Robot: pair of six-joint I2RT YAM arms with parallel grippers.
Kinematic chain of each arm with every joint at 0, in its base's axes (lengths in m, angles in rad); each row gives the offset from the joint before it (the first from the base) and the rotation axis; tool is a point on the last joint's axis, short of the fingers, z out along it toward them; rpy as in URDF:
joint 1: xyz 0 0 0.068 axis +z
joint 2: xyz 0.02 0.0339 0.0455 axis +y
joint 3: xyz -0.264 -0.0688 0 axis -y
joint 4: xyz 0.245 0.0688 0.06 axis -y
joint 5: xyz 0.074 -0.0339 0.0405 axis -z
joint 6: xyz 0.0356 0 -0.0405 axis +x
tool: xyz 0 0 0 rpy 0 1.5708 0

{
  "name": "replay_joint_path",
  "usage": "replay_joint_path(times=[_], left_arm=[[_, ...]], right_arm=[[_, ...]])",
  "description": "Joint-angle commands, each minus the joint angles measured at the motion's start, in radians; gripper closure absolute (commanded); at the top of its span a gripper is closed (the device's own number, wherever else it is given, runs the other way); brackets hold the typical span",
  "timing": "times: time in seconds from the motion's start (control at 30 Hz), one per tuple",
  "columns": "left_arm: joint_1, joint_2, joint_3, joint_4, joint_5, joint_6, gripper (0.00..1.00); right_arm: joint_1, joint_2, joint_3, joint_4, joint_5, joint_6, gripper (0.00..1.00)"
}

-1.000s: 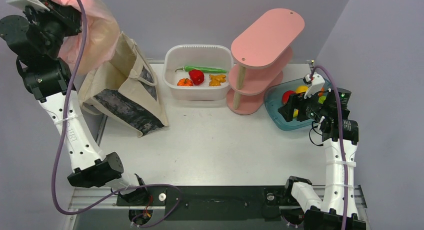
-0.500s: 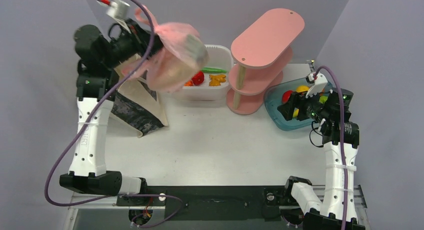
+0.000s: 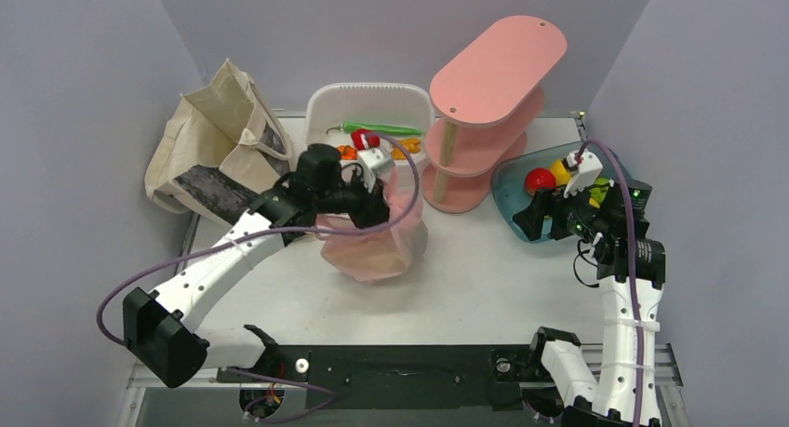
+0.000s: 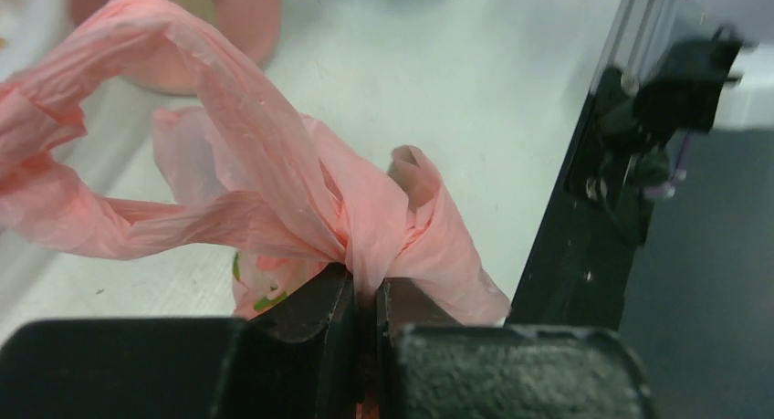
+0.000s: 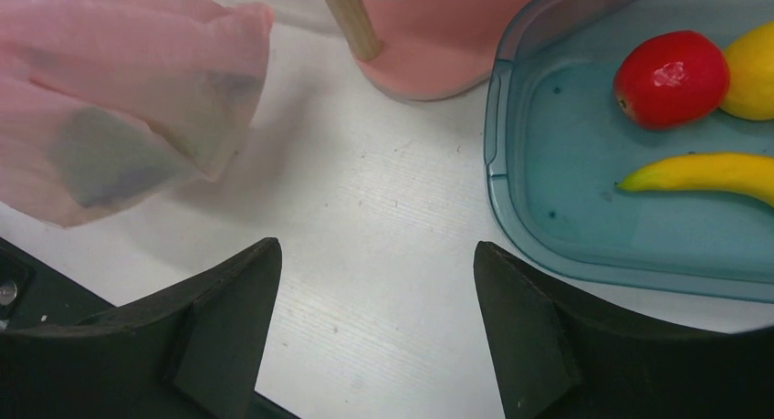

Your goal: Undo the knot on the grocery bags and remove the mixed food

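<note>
Pink plastic bag mid-table, bulging, hanging from the left gripper above the table. Dark shapes show through the film but can't be identified. Left gripper is pinched tight on the twisted neck just under the knot, with the handle loops standing up. Knot not yet undone. Right gripper is spread wide, holding nothing, well above the table right of the bag and near the blue tray. Tote slumps far left, neither arm on it.

Step, as I judge it: bag positioned for untying. Next, the right fingers need to catch a handle tail and pull against the left's hold.
</note>
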Motion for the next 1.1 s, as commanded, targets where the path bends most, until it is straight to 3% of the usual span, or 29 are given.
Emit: replay_joint_path(times=[0.0, 0.13, 0.17, 0.2, 0.27, 0.4, 0.5, 0.63, 0.8, 0.97, 1.07], left_arm=[[-0.169, -0.067, -0.154, 0.139, -0.184, 0.204, 1.00], [-0.267, -0.019, -0.260, 0.246, -0.187, 0.176, 1.00], [-0.277, 0.013, -0.264, 0.254, -0.128, 0.176, 0.94], [-0.279, 0.028, -0.261, 0.244, -0.065, 0.181, 0.71], [-0.280, 0.056, -0.224, 0.184, 0.016, 0.218, 0.55], [-0.246, -0.015, -0.155, 0.054, 0.128, 0.367, 0.52], [-0.195, -0.175, -0.178, 0.035, 0.140, 0.477, 0.51], [-0.048, -0.280, -0.170, -0.091, 0.166, 0.582, 0.50], [0.130, -0.306, -0.173, -0.275, 0.242, 0.751, 0.50], [0.143, -0.366, -0.259, -0.260, 0.216, 0.817, 0.49], [0.144, -0.412, -0.307, -0.242, 0.191, 0.826, 0.48]], right_arm=[[0.003, 0.002, -0.009, -0.049, 0.016, -0.086, 0.26], [0.003, 0.027, -0.009, -0.098, 0.016, -0.163, 0.26], [0.003, 0.030, -0.007, -0.112, 0.017, -0.174, 0.26], [0.003, 0.035, -0.005, -0.120, 0.019, -0.195, 0.26], [0.003, 0.033, 0.002, -0.138, 0.026, -0.225, 0.26], [0.004, 0.013, -0.002, -0.171, 0.025, -0.298, 0.26], [0.016, -0.001, -0.012, -0.199, 0.007, -0.336, 0.26], [0.084, -0.037, -0.036, -0.211, 0.004, -0.345, 0.26], [0.310, -0.081, -0.084, -0.153, 0.029, -0.305, 0.27], [0.598, -0.128, -0.154, 0.039, 0.158, -0.161, 0.28], [0.855, -0.135, -0.225, 0.242, 0.291, -0.083, 0.27]])
